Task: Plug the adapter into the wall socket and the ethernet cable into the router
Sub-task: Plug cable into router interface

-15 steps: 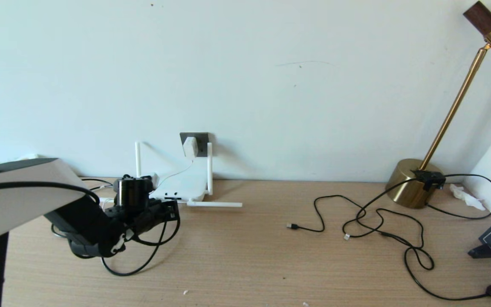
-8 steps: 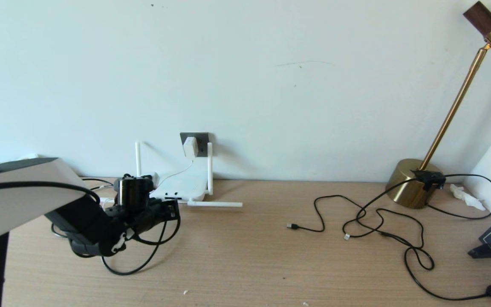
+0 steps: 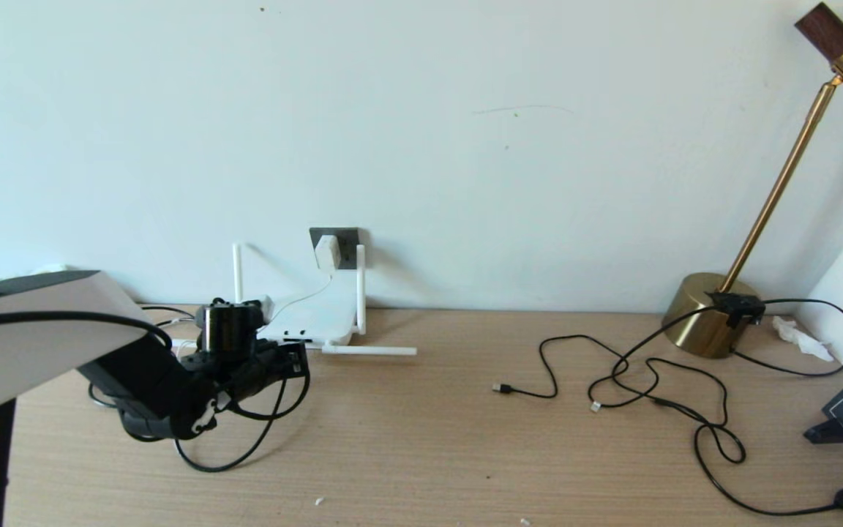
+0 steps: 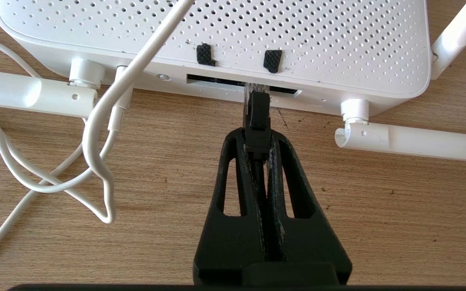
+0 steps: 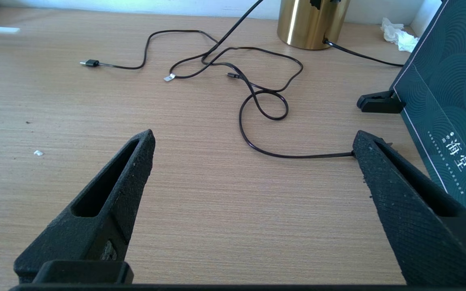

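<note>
The white router [image 3: 315, 316] [image 4: 217, 36] lies flat on the desk by the wall, two antennas upright and one lying sideways. My left gripper [image 3: 293, 360] [image 4: 257, 139] is shut on the black boot of the ethernet cable [image 4: 257, 117]. The cable's clear plug tip sits at the dark port slot on the router's front edge. The black cable loops back under the arm [image 3: 246, 446]. The white adapter [image 3: 326, 252] sits on the dark grey wall socket [image 3: 345, 238], with its thin white cord [image 4: 95, 133] running down to the router. My right gripper [image 5: 253, 141] hangs open over bare desk.
Thin black cables [image 3: 648, 380] with small plugs sprawl across the right half of the desk. A brass lamp [image 3: 707, 315] stands at the back right, beside crumpled tissue [image 3: 802, 337]. A dark green box [image 5: 447, 121] leans at the right edge. A horizontal antenna [image 3: 370, 350] lies right of the router.
The left gripper with the ethernet plug has barely shifted, staying at the router's front edge. Nothing else has moved.
</note>
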You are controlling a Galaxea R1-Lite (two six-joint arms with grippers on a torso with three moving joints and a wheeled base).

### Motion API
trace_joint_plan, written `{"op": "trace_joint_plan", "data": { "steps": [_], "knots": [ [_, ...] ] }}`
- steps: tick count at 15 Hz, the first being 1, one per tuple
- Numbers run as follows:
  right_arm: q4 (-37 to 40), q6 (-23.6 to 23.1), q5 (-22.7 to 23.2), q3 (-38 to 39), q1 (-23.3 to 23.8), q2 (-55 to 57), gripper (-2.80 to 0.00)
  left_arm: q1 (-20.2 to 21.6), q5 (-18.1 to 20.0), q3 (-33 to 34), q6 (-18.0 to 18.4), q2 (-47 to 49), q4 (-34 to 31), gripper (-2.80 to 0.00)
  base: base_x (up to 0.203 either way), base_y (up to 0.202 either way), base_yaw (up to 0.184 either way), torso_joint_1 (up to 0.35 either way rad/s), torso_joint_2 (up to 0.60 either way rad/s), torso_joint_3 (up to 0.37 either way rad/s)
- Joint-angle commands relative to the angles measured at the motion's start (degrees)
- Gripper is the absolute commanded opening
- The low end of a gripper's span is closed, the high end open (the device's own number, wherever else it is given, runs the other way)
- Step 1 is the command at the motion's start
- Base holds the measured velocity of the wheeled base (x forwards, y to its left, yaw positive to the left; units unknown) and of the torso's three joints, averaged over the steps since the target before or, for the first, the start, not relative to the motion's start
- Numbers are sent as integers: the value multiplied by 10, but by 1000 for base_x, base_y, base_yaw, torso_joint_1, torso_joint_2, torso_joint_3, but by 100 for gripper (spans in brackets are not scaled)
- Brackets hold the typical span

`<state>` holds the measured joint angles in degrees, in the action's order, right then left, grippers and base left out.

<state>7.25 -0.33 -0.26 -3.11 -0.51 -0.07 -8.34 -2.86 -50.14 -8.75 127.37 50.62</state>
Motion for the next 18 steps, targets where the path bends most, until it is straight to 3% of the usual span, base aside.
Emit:
{"op": "trace_joint_plan", "data": {
  "steps": [1, 18],
  "knots": [
    [0, -1, 0, 0, 0, 1, 0, 0, 0, -3, -1, 1, 3, -280, 0, 0, 0, 0, 0, 0],
    [0, 0, 0, 0, 0, 1, 0, 0, 1, -14, 3, 12, -14, -280, 0, 0, 0, 0, 0, 0]
  ]
}}
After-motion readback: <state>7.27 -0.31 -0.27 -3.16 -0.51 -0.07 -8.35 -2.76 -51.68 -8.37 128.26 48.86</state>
